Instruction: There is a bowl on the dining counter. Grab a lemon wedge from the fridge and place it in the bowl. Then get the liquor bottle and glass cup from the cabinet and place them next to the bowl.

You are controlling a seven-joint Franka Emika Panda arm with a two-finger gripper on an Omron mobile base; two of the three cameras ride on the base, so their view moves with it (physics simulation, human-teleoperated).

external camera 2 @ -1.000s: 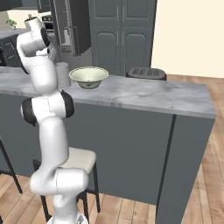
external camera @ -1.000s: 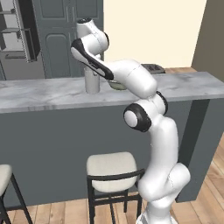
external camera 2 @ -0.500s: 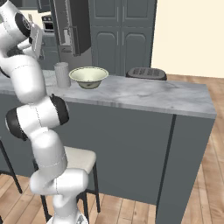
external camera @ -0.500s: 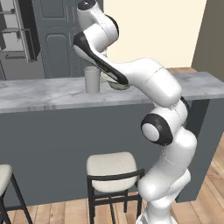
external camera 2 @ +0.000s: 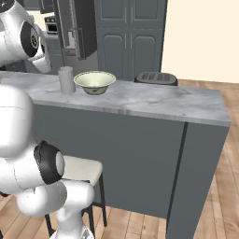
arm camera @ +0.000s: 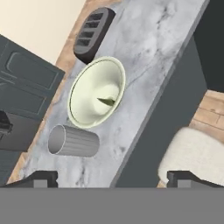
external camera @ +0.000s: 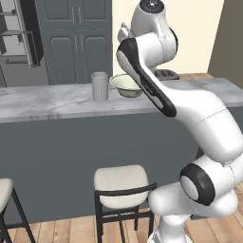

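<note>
Hand view looks down on the gripper (arm camera: 111,177), wide open w/ nothing in it. Far below it on the surface (arm camera: 144,57): 1 bowl (arm camera: 89,98) w/ 1 lemon wedge (arm camera: 106,101) inside, 1 glass cup (arm camera: 72,141) just beside. Base views hide the wedge.

- You are seeing the glass cup (external camera: 99,86) standing upright on the desk (external camera: 57,102).
- The bowl (external camera: 126,85) is sitting just beside it.
- A stool (external camera: 122,182) is standing below.

Arm raised high, tool (arm camera: 112,178) facing down, fingertips apart, empty.
</note>
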